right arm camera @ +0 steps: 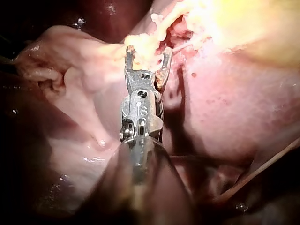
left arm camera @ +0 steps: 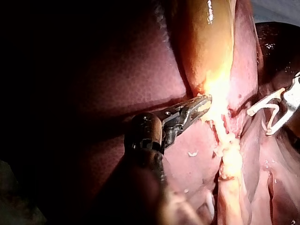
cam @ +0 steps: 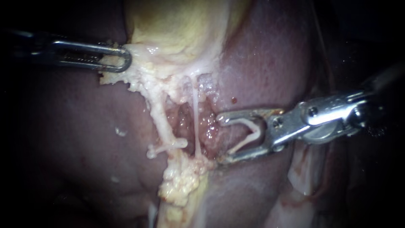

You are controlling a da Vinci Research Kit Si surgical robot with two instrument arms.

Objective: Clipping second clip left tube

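The liver (cam: 76,139) is filling most of the endoscope view, and the pale yellow gallbladder (cam: 177,29) is hanging in from twelve o'clock. At ten o'clock the left instrument (cam: 125,58) is pinching the gallbladder's ragged lower edge, its hand clamped tight on that tissue. From three o'clock the right instrument (cam: 220,137) is reaching in. Its hand is gaping wide, jaws well apart, with an open clip (cam: 249,133) sitting between them.

At centre the left tube (cam: 162,120) is running down toward six o'clock, a closed clip (cam: 168,146) already lying across its lower end. The thin right tube (cam: 196,122) is standing between it and the gaping hand.

That is what is worrying me. The hand is sitting beside the right tube, not around the left one. Squeezing from here would, I reckon, clip the wrong strand or catch both, and shoving past could be tearing that thin tube.
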